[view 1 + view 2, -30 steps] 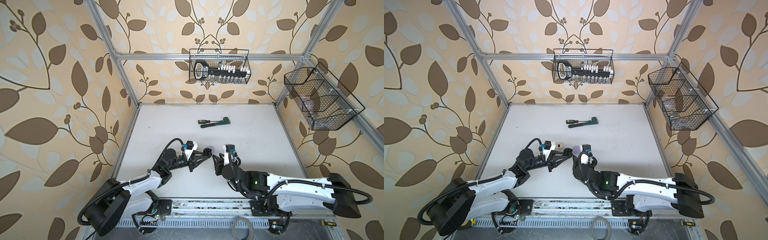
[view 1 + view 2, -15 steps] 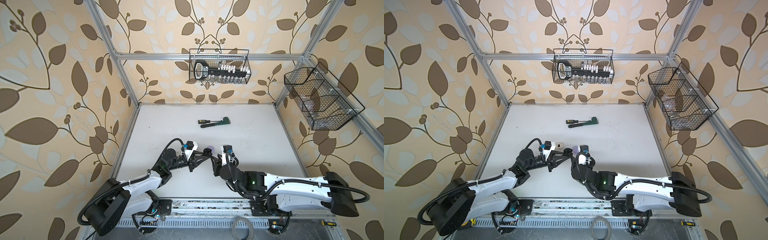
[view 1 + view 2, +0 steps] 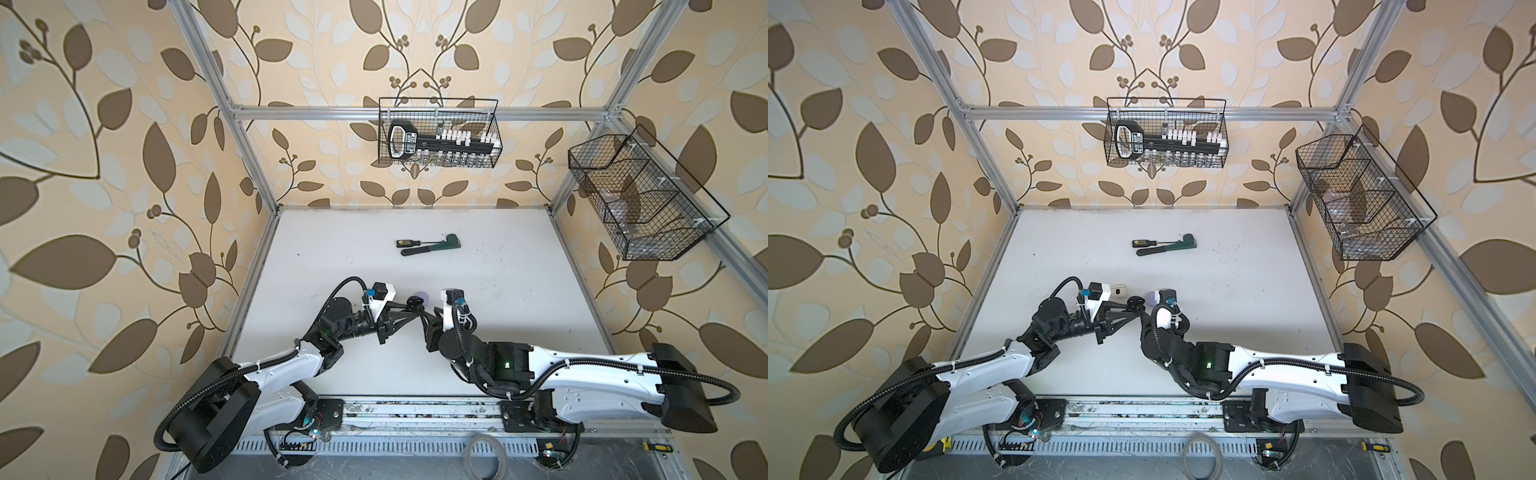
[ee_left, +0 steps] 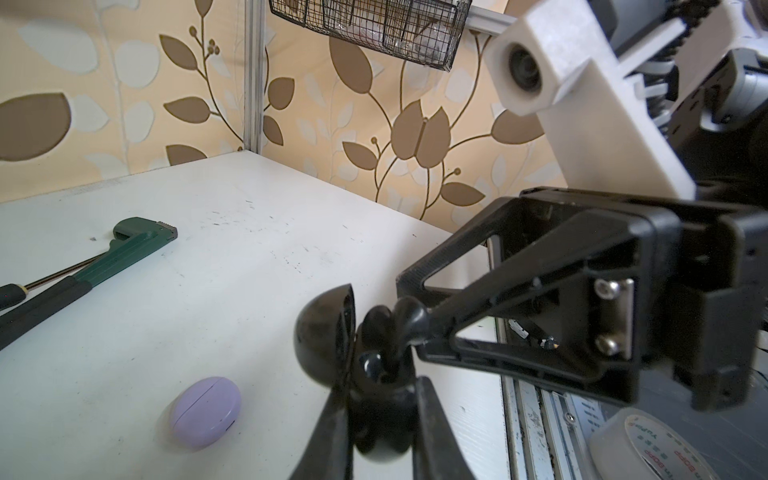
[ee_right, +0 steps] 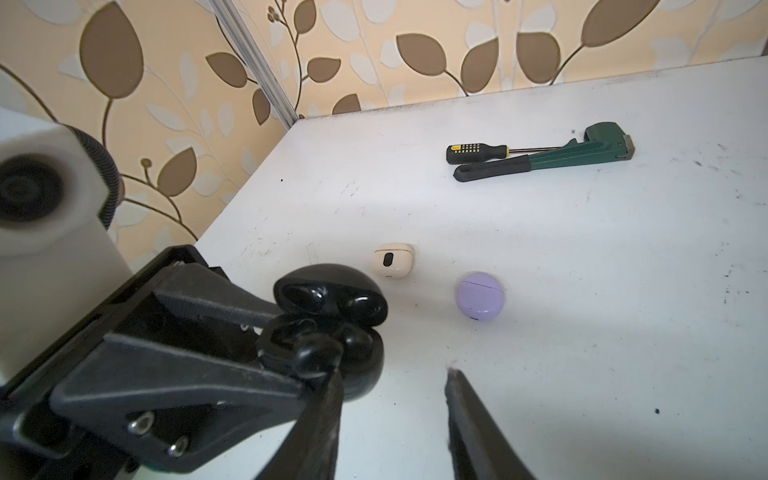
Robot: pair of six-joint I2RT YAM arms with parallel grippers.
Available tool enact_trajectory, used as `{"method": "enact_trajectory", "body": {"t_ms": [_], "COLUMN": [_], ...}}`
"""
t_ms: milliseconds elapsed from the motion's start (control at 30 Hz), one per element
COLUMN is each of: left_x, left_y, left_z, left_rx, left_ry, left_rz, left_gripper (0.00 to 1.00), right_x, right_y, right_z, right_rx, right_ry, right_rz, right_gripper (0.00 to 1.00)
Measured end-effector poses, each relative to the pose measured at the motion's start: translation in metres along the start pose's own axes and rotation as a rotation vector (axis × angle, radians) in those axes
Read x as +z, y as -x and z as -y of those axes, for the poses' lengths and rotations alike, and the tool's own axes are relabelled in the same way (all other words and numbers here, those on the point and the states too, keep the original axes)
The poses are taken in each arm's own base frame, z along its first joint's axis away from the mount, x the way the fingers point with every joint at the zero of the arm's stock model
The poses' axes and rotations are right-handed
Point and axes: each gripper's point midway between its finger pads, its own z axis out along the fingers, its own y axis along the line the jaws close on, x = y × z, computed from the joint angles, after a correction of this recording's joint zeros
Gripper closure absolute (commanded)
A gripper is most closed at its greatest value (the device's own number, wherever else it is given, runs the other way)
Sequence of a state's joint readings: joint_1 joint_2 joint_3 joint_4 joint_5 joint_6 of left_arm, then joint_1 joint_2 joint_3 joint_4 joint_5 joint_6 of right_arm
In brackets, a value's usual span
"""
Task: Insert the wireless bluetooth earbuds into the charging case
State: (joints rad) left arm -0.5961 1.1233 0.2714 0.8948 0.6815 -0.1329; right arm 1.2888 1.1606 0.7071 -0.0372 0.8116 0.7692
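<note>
Black plastic marks the work in hand. The black charging case [image 5: 365,363] is clamped in the left gripper [image 4: 380,401], a little toward 6 o'clock from the middle of the table [image 5: 582,291], with its lid [image 5: 328,296] swung open. One black earbud [image 5: 316,353] stands in the case's base. One finger of the right gripper [image 5: 390,384] rests against its head. That gripper's jaws stand partly apart with nothing between them, so it seems to be pressing rather than holding.

By my judgement this earbud is entering its socket but is not yet seated. Whether its twin already lies in the neighbouring socket I cannot tell. The lavender case [image 5: 482,296], just beside at 1 o'clock, and the cream case [image 5: 394,260], near at 10 o'clock, are both closed. No loose earbuds show on the table, so these two may already be filled. What is left is to seat this earbud and close the lid.

The earbud's long axis runs near upright, with the stem pointing down into the case and the rounded head up. The case's mouth faces upward.
</note>
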Motion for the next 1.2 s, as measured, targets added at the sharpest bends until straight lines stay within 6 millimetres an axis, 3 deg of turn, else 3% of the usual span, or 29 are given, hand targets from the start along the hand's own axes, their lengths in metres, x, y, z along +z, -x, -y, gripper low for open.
{"method": "enact_trajectory", "body": {"t_ms": [633,1200], "left_x": [-0.002,-0.001], "left_y": [-0.002,-0.006], "left_z": [0.002,0.004], "left_rx": [0.007,0.020], "left_ry": [-0.002,-0.002], "left_rz": [0.002,-0.011], "left_gripper": [1.00,1.00], "right_x": [0.002,0.003], "right_y": [0.006,0.004], "right_z": [0.010,0.004], "right_rx": [0.025,0.030], "right_ry": [-0.030,-0.009], "right_rz": [0.008,0.004], "right_gripper": [0.58,0.55]}}
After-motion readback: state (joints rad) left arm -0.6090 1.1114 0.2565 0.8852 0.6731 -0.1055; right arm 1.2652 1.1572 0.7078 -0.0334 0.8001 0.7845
